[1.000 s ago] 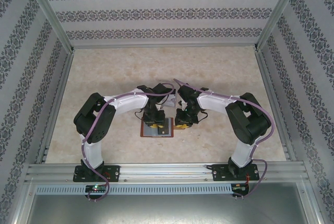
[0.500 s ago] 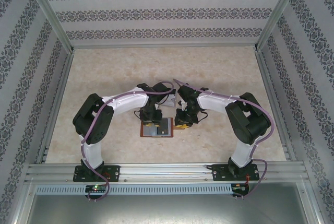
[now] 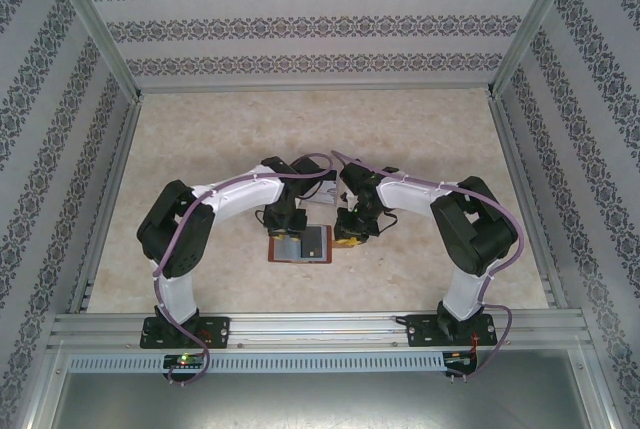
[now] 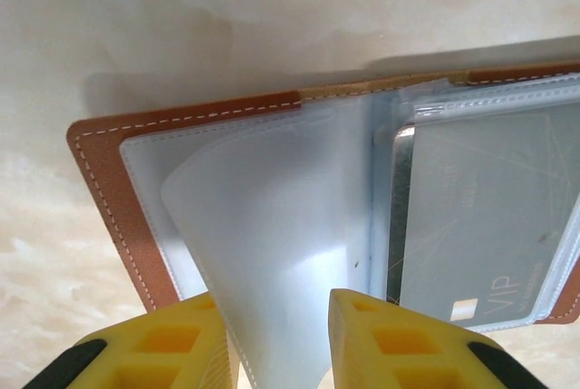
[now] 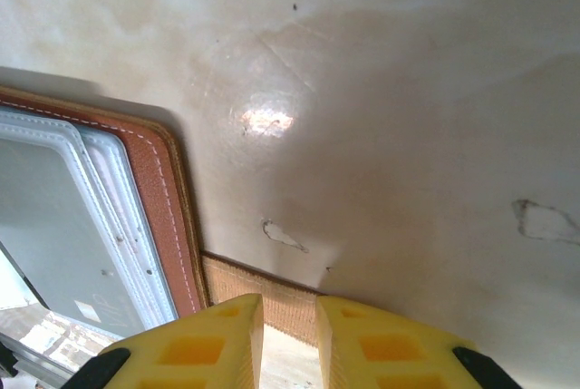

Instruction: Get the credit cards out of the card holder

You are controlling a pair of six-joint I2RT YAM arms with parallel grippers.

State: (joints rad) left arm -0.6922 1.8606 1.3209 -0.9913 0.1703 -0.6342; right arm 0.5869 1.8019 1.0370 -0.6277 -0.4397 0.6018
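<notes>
Card holder open flat, long axis left-right; left gripper closing on clear sleeve, right gripper part open at strap tab.

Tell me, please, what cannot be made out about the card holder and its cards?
- Left wrist view: the plastic sleeve hides whether a card is inside; most print on the VIP card is blurred under plastic.
- Right wrist view: the right gripper hides part of the strap tab.
- Top view: the card holder is too small to count cards.

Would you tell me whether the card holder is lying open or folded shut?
Open: the card holder lies spread, clear sleeves exposed, a card inside one.
</notes>
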